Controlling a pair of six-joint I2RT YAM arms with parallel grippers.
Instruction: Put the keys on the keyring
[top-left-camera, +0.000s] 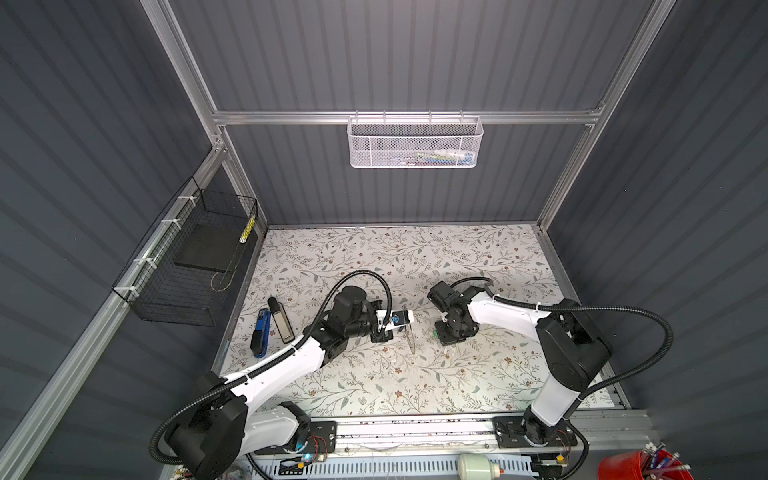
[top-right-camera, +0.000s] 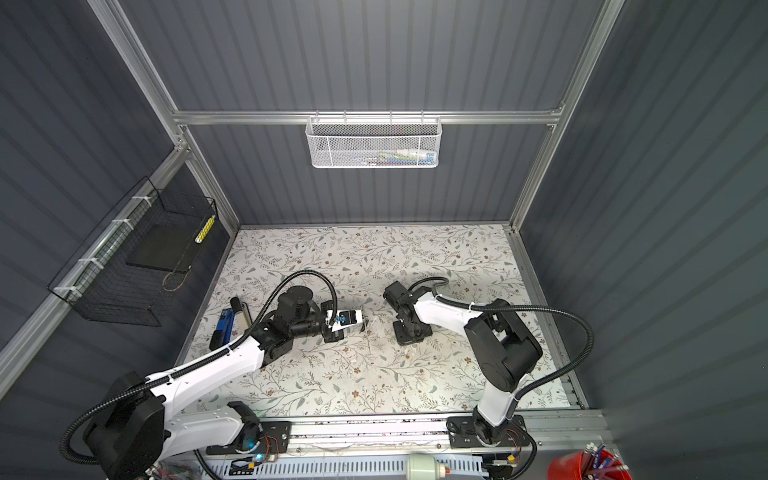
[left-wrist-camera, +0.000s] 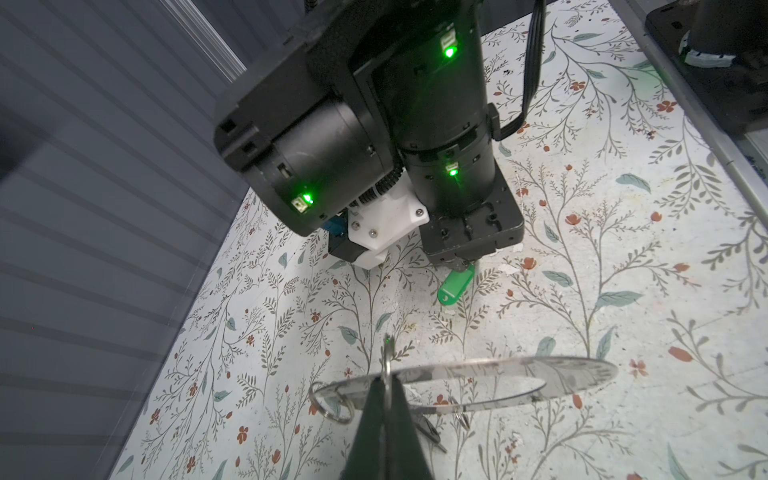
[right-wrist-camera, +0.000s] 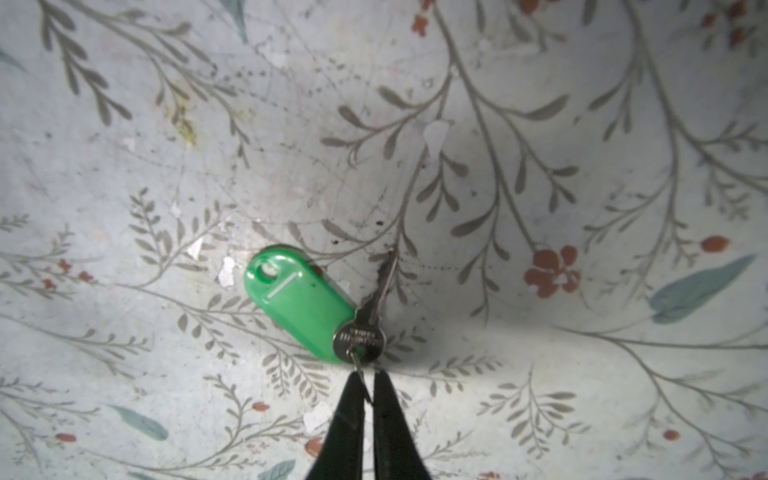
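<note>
- The right hand (right-wrist-camera: 365, 386) is low over the tabletop (right-wrist-camera: 540, 124), just right of centre. Its jaws are drawn almost together on the thin wire loop (right-wrist-camera: 356, 362) that runs through the key's head. Only a slit shows between them. I judge it a pinch, but I cannot tell how firm it is.
- The key (right-wrist-camera: 360, 338), all silver here, lies flat on the tabletop with its head toward the right hand and its blade pointing away.
- The tag (right-wrist-camera: 299, 299) lies flat beside the key, one end tucked under the key's head. I cannot tell whether it shares the wire loop.
- The left hand (left-wrist-camera: 387, 399) is clenched on the rim of the keyring (left-wrist-camera: 561, 374), about mid-tabletop, left of the right hand and near it.
- In both top views the keyring (top-left-camera: 410, 337) shows only as a thin sliver, so I judge it held on edge rather than flat.
- Small rim loops (left-wrist-camera: 330, 401) sit on the keyring beside the left hand's fingers. Something small and dark dangles below them, too small to name.
- Done, as I judge it: the keyring is grasped and held ready, and the key is being taken by its loop.
- Left to do: lift the key, carry it across the gap to the keyring and hook it onto a rim loop. The tag needs the same if it is separate. Neither is on the keyring yet.
- A blue thing (top-left-camera: 261, 332) and a dark bar (top-left-camera: 282, 322) lie at the tabletop's left edge, well apart from both hands.
</note>
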